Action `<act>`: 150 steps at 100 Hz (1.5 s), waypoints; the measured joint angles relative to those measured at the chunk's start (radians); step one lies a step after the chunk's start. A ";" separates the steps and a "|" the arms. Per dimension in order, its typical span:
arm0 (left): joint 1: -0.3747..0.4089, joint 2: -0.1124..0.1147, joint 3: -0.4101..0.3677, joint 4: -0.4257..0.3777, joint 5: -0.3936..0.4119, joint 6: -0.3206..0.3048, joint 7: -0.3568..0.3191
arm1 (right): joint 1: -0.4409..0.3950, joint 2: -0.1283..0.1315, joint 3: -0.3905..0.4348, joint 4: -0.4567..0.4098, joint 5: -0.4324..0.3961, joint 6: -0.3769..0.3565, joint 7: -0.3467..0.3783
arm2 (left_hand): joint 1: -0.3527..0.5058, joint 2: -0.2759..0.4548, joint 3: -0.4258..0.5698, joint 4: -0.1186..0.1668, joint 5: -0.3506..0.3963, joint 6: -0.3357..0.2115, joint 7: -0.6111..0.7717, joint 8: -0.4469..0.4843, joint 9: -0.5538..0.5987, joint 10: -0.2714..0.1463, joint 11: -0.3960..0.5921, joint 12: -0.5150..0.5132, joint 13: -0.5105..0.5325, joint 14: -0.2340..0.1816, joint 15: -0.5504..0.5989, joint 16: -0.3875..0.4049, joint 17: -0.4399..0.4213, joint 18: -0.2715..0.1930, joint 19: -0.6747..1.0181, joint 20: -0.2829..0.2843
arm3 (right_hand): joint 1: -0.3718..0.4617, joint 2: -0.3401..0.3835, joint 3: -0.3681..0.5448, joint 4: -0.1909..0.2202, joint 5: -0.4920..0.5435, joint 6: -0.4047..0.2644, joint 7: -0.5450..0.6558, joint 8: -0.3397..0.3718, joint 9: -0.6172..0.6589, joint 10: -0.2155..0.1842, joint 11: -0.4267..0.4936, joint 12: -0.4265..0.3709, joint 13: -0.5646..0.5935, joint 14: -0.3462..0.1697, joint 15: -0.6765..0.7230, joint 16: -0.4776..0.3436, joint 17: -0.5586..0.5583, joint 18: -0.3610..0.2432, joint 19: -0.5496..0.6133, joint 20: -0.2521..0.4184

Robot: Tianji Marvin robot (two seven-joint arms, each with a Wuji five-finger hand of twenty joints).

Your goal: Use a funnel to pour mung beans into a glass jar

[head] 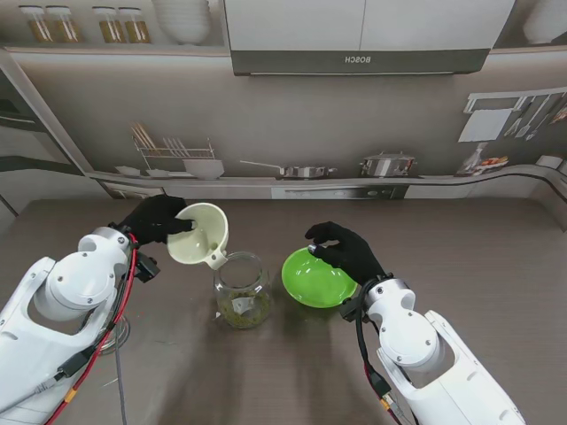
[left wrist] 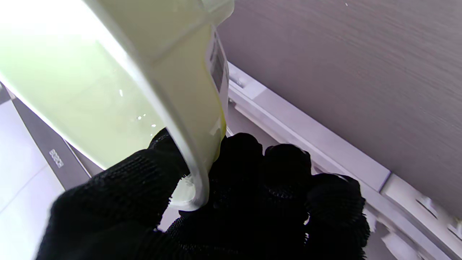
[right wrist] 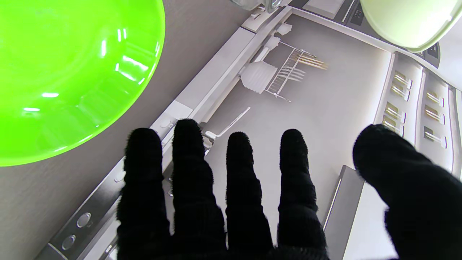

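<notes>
A pale cream funnel (head: 202, 234) is tilted in the air, just left of the rim of the glass jar (head: 242, 289). My black-gloved left hand (head: 156, 218) is shut on the funnel's rim; the left wrist view shows the funnel (left wrist: 119, 83) pinched between thumb and fingers (left wrist: 274, 187). Green mung beans lie in the bottom of the jar. Right of the jar sits a bright green bowl (head: 316, 278), which looks empty. My right hand (head: 345, 251) hovers over the bowl's far right rim, fingers (right wrist: 238, 187) spread, holding nothing. The bowl (right wrist: 68, 72) fills one corner of the right wrist view.
The brown wood-grain table (head: 461, 257) runs back to a printed kitchen backdrop (head: 301, 106). Red and black cables (head: 115, 328) hang along my left arm near the table's left front.
</notes>
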State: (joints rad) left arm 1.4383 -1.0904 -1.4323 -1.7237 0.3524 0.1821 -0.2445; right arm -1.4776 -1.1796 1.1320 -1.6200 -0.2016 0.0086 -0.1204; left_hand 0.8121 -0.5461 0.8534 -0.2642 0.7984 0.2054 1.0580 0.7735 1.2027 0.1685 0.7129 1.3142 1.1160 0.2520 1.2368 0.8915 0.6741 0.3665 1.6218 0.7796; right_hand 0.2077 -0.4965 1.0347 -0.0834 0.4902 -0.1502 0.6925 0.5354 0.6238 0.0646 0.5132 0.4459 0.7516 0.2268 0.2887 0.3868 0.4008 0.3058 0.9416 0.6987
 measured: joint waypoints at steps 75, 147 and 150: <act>-0.006 0.001 0.016 0.149 0.297 -0.048 0.202 | 0.003 -0.001 -0.007 0.007 0.000 -0.002 0.000 | 0.000 0.000 0.000 0.000 0.000 0.006 0.000 0.000 0.000 0.006 -0.004 0.000 -0.008 0.006 0.000 0.001 -0.002 0.000 0.000 0.003 | 0.000 0.003 0.000 0.000 0.000 0.000 0.000 -0.001 0.000 0.001 0.000 -0.003 0.000 0.000 0.001 0.000 -0.001 0.000 0.000 0.000; -0.047 -0.006 0.126 0.364 0.368 -0.036 0.327 | 0.003 -0.001 -0.007 0.012 0.011 -0.001 0.003 | 0.022 0.000 -0.044 0.001 0.002 0.007 -0.016 -0.061 0.000 0.009 -0.030 -0.044 -0.008 0.024 -0.045 -0.018 -0.011 0.001 -0.001 0.004 | 0.000 0.013 0.000 0.000 0.000 0.010 0.000 -0.001 0.000 0.001 0.000 -0.004 0.000 0.001 0.001 0.000 -0.001 0.000 0.000 0.000; -0.049 -0.007 0.130 0.374 0.368 -0.035 0.336 | 0.003 -0.001 -0.007 0.012 0.011 -0.001 0.003 | 0.022 0.000 -0.044 0.001 0.003 0.007 -0.016 -0.062 0.000 0.009 -0.030 -0.045 -0.008 0.025 -0.049 -0.024 -0.012 0.001 -0.001 0.003 | 0.000 0.013 0.000 0.000 0.000 0.010 0.000 -0.001 0.000 0.002 0.000 -0.004 0.000 0.001 0.001 0.000 -0.001 0.000 0.000 0.000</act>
State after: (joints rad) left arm 1.3895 -1.0976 -1.3020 -1.3498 0.7200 0.1469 0.0917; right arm -1.4744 -1.1808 1.1247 -1.6080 -0.1904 0.0080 -0.1173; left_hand 0.8339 -0.5461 0.8094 -0.2630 0.8010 0.2124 1.0423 0.7112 1.2025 0.1776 0.6825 1.2694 1.1076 0.2766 1.1875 0.8674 0.6622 0.3678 1.6206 0.7830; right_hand 0.2077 -0.4832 1.0347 -0.0834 0.4903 -0.1402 0.6925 0.5348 0.6238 0.0662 0.5132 0.4422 0.7516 0.2274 0.2897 0.3868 0.3999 0.3059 0.9416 0.6987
